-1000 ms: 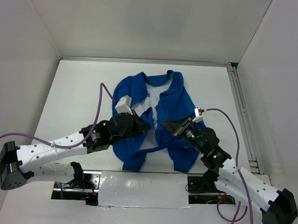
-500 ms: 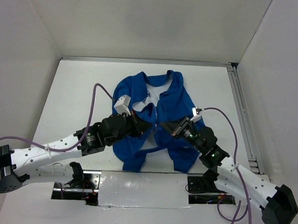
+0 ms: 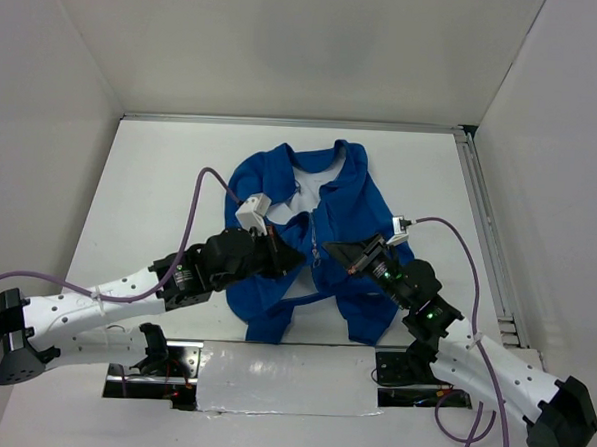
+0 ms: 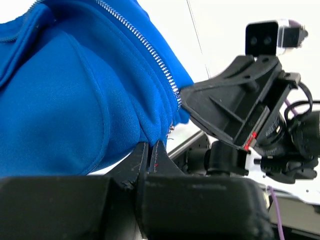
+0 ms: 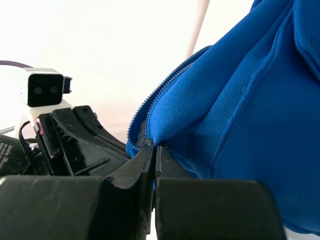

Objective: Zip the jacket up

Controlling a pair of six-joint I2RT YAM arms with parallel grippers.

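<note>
In the top view the white worktop [image 3: 161, 176] fills the centre of the frame. The left arm reaches in from the lower left with a purple cable [image 3: 192, 223] looping over it. Its left claw [image 3: 295, 255] sits at lower centre, against the lower front of the jacket [image 3: 355, 196]. The jacket lies spread in the middle of the frame, collar toward the top, with white lining showing at the open neck. The right claw [image 3: 329, 250] meets it just to the right of the left one, its arm coming in from the lower right. The claws sit on either side of where the front edges come together, and the zipper and its slider can be made out there. The jacket's left sleeve is hidden under the left arm.

From the left wrist, blue jacket [image 4: 75, 100] fills the upper left, with silver zipper teeth [image 4: 145, 50] running diagonally down it. The left claw [image 4: 150, 146] at bottom centre has its fingers pressed together on the fabric's lowest edge. The right claw [image 4: 187, 97] butts against the end of the teeth at centre right.

From the right wrist, the left claw [image 5: 107, 137] shows at lower left, its tips hidden behind the near fingers. The right claw [image 5: 153, 146] is closed tight, pinching the front edge of the jacket [image 5: 250, 100], which is cut off at the right. The zipper teeth [image 5: 160, 95] are blurred.
</note>
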